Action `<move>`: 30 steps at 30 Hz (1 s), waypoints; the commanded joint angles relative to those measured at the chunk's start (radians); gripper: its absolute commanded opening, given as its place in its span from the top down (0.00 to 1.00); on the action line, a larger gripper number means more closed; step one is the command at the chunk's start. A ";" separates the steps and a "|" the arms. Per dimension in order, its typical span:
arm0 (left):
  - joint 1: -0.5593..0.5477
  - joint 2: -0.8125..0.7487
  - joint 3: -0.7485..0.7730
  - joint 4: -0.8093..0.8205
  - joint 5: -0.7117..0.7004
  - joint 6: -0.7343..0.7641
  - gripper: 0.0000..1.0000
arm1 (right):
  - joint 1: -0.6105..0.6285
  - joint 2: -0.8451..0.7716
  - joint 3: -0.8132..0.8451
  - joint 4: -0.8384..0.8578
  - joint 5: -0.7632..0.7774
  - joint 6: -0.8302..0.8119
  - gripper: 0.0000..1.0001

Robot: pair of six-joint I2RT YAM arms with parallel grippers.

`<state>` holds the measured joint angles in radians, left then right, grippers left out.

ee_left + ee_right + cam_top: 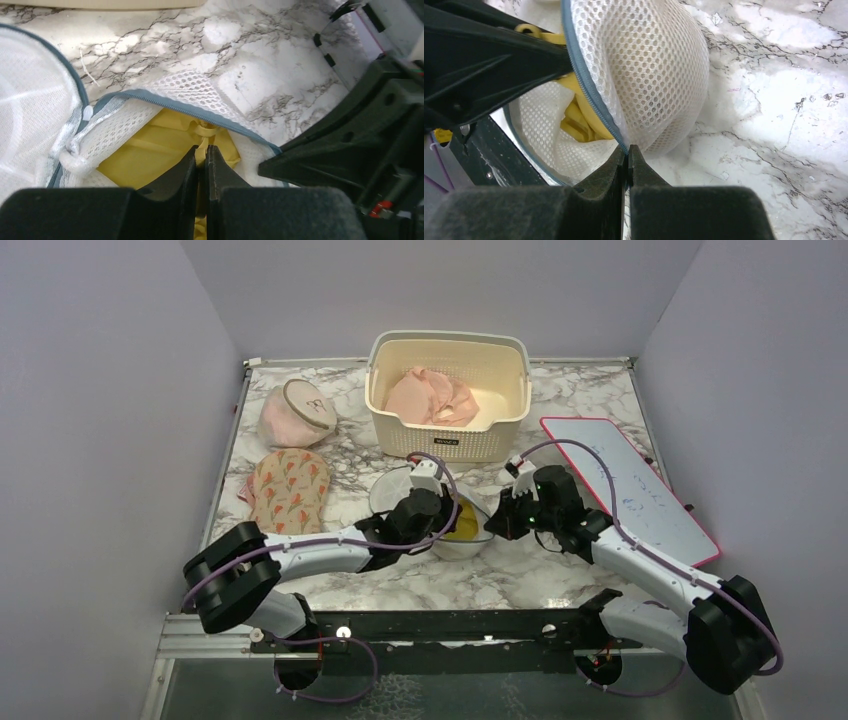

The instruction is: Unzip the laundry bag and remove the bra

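Observation:
The laundry bag (474, 540), white mesh with a grey zip rim, lies unzipped between my two grippers, its round lid (390, 490) folded back to the left. Yellow bra (463, 525) fabric shows inside the opening. My left gripper (201, 150) reaches into the bag (190, 85) and is shut on a yellow strap of the bra (145, 155). On the bag's right side, my right gripper (628, 150) is shut on the grey zip rim of the bag (649, 75). The bra (579, 120) lies bunched behind that rim. Most of the bra is hidden in the mesh.
A cream perforated basket (449, 440) holding a pink garment (432, 398) stands behind the bag. A pinkish round bag (295, 415) and a floral cloth (290, 490) lie at the left. A white board with a pink rim (630, 485) lies at the right.

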<state>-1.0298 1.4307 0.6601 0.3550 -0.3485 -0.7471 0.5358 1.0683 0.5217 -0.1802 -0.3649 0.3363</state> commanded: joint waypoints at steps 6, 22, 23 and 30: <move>-0.004 -0.191 -0.002 0.042 0.084 0.096 1.00 | 0.004 -0.019 0.024 -0.008 0.047 0.010 0.99; -0.004 -0.339 0.001 0.035 0.271 0.280 1.00 | 0.004 -0.077 0.016 -0.021 0.120 0.027 0.99; -0.004 -0.342 0.008 0.042 0.299 0.291 1.00 | 0.004 -0.076 0.016 -0.022 0.118 0.027 0.99; -0.004 -0.400 0.057 0.111 0.432 0.316 1.00 | 0.004 -0.086 0.012 -0.017 0.112 0.026 0.99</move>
<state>-1.0298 1.0962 0.6579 0.3592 -0.0395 -0.4690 0.5358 1.0008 0.5220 -0.1947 -0.2756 0.3618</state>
